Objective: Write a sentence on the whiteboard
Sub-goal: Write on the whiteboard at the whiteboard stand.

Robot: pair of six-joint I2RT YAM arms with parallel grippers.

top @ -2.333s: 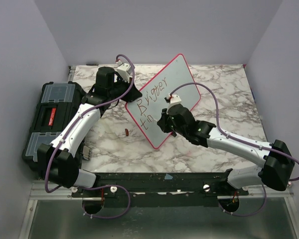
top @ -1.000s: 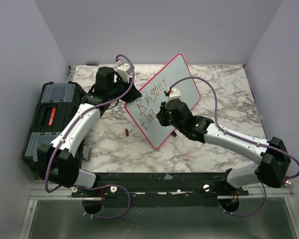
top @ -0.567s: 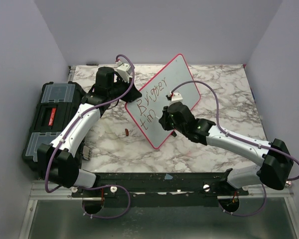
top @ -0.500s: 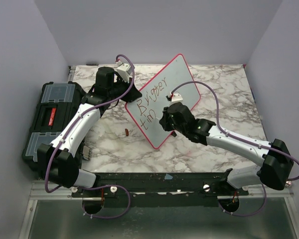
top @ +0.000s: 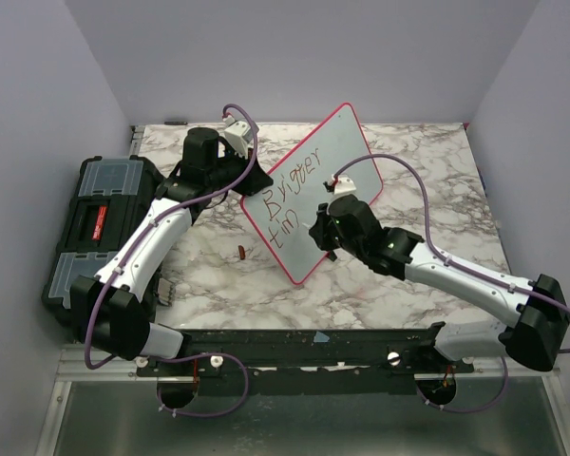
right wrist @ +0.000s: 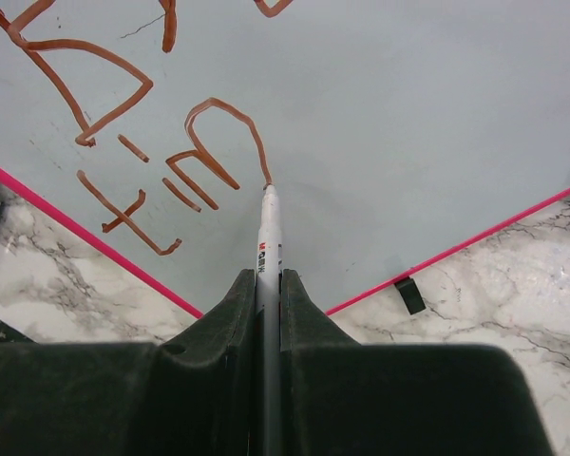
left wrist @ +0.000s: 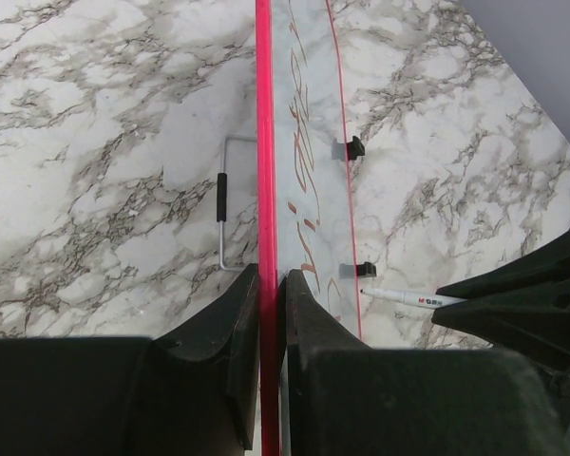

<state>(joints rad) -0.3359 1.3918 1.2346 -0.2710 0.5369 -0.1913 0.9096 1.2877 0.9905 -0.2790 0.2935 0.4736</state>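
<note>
The whiteboard point(top: 347, 152), pale with a thin red-pink frame, stands tilted on its edge in the middle of the marble table. My left gripper point(left wrist: 271, 280) is shut on its red frame point(left wrist: 263, 142) at the board's left corner point(top: 250, 180). Reddish-brown lettering point(top: 287, 195) of the sentence runs in two lines, reading about "Brigger" and "tim". My right gripper point(right wrist: 268, 275) is shut on a white marker point(right wrist: 269, 233). The marker's tip touches the board at the end of the last stroke point(right wrist: 237, 123). In the left wrist view the marker point(left wrist: 408, 299) points at the board's face.
A black toolbox point(top: 100, 223) lies at the table's left edge beside my left arm. A small red cap point(top: 241, 253) rests on the marble to the left of the board's lower corner. A wire stand point(left wrist: 223, 214) sits behind the board, and black clips point(left wrist: 354, 148) hold its far edge.
The right gripper has moved the marker over the board's lower line, which reads about "tim". The left gripper and the board have stayed in place.
</note>
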